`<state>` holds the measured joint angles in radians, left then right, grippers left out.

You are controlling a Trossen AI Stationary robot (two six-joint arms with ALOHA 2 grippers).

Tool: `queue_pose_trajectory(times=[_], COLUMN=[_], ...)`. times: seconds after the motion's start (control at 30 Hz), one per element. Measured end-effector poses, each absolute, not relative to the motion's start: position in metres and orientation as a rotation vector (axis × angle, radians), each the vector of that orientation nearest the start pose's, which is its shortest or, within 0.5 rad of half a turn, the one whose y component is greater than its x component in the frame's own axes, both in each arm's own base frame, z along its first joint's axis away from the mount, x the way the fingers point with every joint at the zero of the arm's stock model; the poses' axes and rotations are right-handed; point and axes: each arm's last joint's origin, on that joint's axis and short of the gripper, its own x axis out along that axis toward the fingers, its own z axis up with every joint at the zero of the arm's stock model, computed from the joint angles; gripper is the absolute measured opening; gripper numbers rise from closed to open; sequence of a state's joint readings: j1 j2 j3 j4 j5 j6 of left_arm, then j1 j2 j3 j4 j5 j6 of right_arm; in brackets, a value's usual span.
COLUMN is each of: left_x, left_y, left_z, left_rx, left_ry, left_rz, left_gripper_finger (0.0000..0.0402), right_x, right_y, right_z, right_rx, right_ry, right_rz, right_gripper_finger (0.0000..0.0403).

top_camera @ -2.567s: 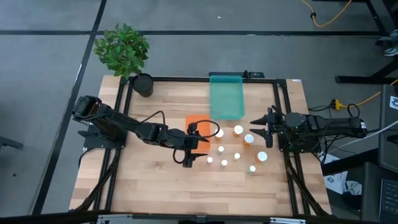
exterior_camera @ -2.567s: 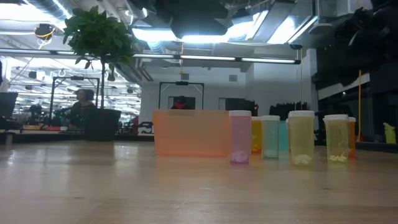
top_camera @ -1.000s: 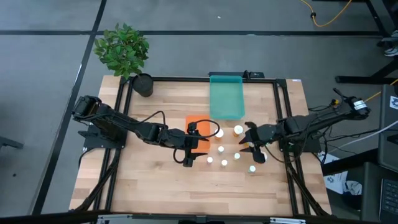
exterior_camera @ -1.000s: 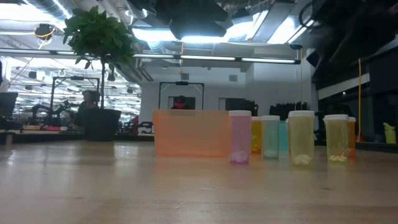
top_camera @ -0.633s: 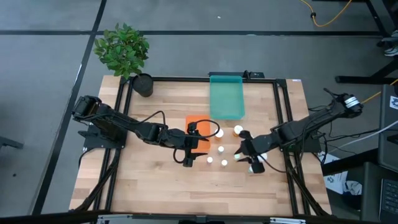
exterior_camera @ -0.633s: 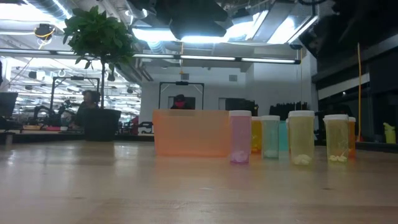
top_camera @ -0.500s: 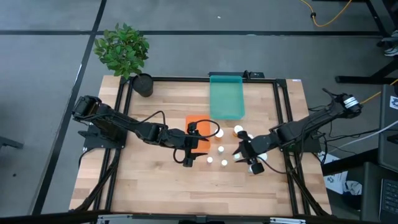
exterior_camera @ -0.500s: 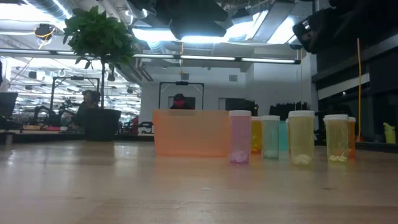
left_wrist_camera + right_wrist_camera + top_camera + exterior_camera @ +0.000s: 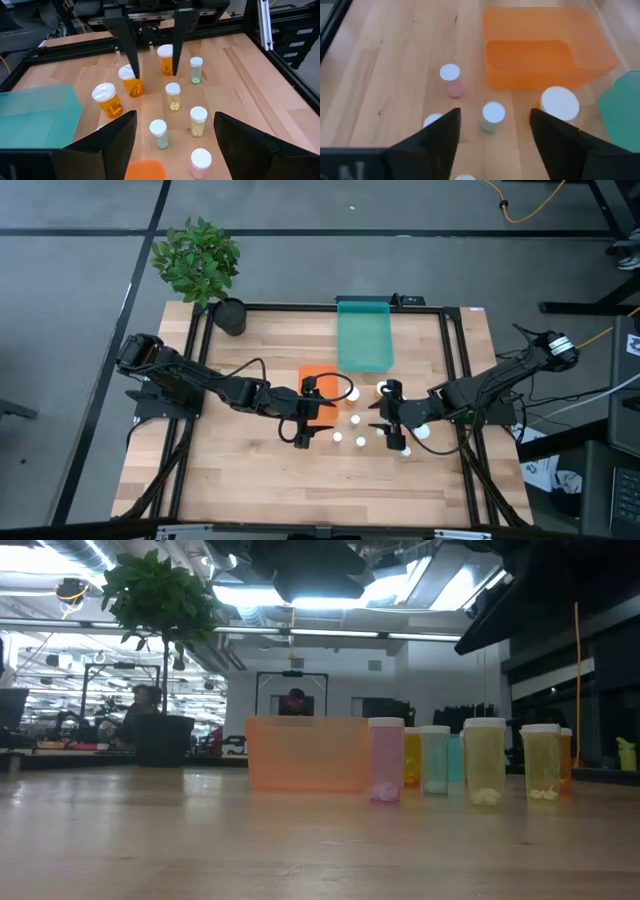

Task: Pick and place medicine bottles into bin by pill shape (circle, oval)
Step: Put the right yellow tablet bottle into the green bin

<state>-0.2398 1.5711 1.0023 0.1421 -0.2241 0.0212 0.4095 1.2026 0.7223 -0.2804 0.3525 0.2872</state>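
Several medicine bottles stand upright on their bases at the table's middle. Some are amber-bodied (image 9: 107, 101) and some are small and pale (image 9: 172, 96), all with white caps. My right gripper (image 9: 383, 418) hangs open above this cluster. In its wrist view a small bottle (image 9: 493, 116) shows between its fingers, lower down. The left wrist view shows those fingers (image 9: 131, 60) near two amber bottles (image 9: 165, 59). My left gripper (image 9: 310, 428) waits open just left of the bottles, beside the orange bin (image 9: 318, 388). The teal bin (image 9: 364, 335) lies farther back.
A potted plant (image 9: 198, 260) stands at the far left corner. A black frame (image 9: 300, 308) runs round the table. Bare wood (image 9: 300, 490) stretches along the near side. In the low view the bottles (image 9: 484, 762) line up to the right of the orange bin (image 9: 305, 753).
My right gripper has moved from the table's right side toward the left, over the bottle cluster, turning as it went. Its fingers now stand wider apart. The bottles and the bins have not moved.
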Motion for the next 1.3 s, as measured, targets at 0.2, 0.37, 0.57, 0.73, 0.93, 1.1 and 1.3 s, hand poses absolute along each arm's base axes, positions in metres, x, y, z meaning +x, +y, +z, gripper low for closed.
queue_pose_trajectory(times=[0.2, 0.37, 0.57, 0.73, 0.93, 1.1, 1.3], left_x=[0.338, 0.338, 0.338, 0.338, 0.338, 0.338, 0.338], left_y=[-0.076, -0.076, -0.076, -0.076, -0.076, -0.076, -0.076], left_z=[0.246, 0.246, 0.246, 0.246, 0.246, 0.246, 0.246], left_rx=[0.132, 0.132, 0.132, 0.132, 0.132, 0.132, 0.132], left_ry=[0.415, 0.415, 0.415, 0.415, 0.415, 0.415, 0.415], left_rz=[-0.023, -0.022, -0.023, -0.023, -0.023, -0.023, -0.022], left_gripper_finger=[0.0257, 0.0257, 0.0257, 0.0257, 0.0257, 0.0257, 0.0257], right_x=[0.221, 0.210, 0.200, 0.195, 0.195, 0.207, 0.221], right_y=[0.089, 0.088, 0.083, 0.081, 0.081, 0.086, 0.093], right_z=[0.222, 0.212, 0.194, 0.183, 0.176, 0.162, 0.156], right_rx=[0.065, 0.190, 0.201, 0.172, 0.167, 0.132, 0.122], right_ry=[0.768, 0.936, 1.028, 1.058, 1.073, 1.087, 1.119], right_rz=[0.065, 0.053, 0.000, 0.013, 0.008, 0.020, 0.010], right_gripper_finger=[0.0265, 0.0266, 0.0266, 0.0266, 0.0266, 0.0266, 0.0266])
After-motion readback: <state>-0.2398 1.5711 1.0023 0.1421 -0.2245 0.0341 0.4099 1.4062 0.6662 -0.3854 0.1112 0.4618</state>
